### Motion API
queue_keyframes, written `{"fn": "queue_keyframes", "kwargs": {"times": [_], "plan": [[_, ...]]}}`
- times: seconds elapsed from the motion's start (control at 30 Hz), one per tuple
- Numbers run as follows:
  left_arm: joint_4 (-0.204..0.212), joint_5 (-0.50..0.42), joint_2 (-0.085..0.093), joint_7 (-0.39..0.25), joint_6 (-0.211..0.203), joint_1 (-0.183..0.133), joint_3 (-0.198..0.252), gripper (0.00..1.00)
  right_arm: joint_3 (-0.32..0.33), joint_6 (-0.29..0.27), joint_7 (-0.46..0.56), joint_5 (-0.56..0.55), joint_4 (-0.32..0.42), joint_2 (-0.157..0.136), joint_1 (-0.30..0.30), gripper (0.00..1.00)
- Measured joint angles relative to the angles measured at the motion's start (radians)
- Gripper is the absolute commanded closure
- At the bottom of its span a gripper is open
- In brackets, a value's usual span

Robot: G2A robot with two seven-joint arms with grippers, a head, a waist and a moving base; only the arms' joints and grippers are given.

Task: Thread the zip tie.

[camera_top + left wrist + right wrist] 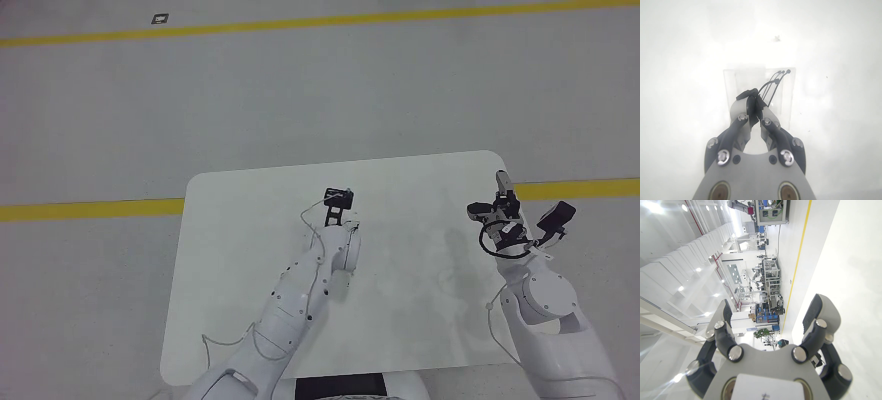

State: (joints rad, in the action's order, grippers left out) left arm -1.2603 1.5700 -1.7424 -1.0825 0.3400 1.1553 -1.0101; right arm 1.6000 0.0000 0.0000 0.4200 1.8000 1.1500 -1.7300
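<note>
Several black zip ties (pixel 772 85) lie fanned out in a shallow clear tray (pixel 729 89) on the white table (pixel 420 300). My left gripper (pixel 753 95) is down over the tray, shut, with one tie running up to its fingertips, head sticking out; the others pass beneath it in the tray. From above, this gripper (pixel 338 200) sits near the table's middle, toward the far edge. My right gripper (pixel 772 308) is open and holds nothing. It hangs at the table's right edge (pixel 505 195), turned on its side and facing out into the room.
A small scrap of debris (pixel 776 38) lies on the table beyond the tray. The floor around the table carries yellow lines (pixel 90 210). Machinery and racks (pixel 768 279) stand far off in the hall.
</note>
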Motion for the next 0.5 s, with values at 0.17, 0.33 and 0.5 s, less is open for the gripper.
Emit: {"fn": "queue_keyframes", "kwargs": {"times": [0.17, 0.33, 0.5], "plan": [[-0.136, 0.0, 0.053, -0.002, 0.0, 0.058, 0.03, 1.0, 0.0, 0.0, 0.0, 0.0, 0.0, 0.0, 0.0, 0.0], [-0.233, 0.0, 0.104, 0.002, 0.0, 0.092, 0.051, 1.0, 0.0, 0.0, 0.0, 0.0, 0.0, 0.0, 0.0, 0.0], [-0.263, 0.0, 0.124, 0.014, 0.0, 0.101, 0.055, 1.0, 0.0, 0.0, 0.0, 0.0, 0.0, 0.0, 0.0, 0.0]]}}
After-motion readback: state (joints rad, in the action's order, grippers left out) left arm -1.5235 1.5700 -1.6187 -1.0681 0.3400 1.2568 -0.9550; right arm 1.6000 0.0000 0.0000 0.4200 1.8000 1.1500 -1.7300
